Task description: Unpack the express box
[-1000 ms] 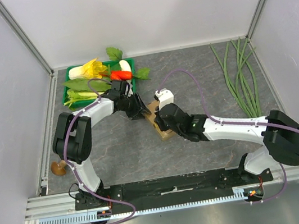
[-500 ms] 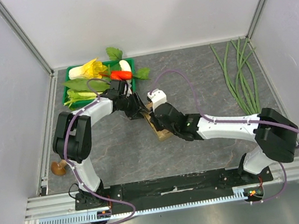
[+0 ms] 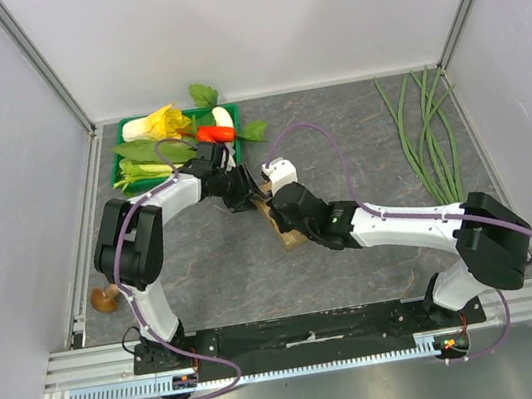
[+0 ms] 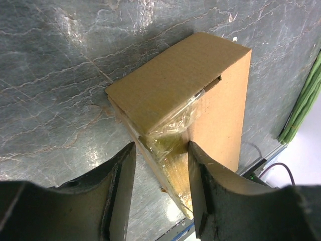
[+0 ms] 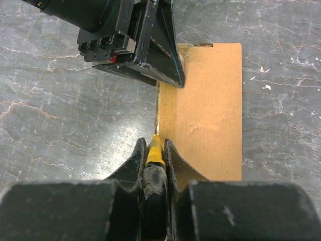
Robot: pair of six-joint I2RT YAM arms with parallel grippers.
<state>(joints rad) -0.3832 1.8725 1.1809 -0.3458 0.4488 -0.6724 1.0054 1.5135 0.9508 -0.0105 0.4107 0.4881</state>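
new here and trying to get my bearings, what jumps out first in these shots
Both arms meet at the small brown express box mid-table: the right gripper is shut on a yellow tool whose tip sits at the box's long edge, while the left gripper straddles its taped corner. Off to the sides lie a green tray of vegetables, far left, and long green stalks, far right.

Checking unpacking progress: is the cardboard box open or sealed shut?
Sealed shut. The express box lies closed with its faces flat, and clear tape is wrapped over one end; no contents show.
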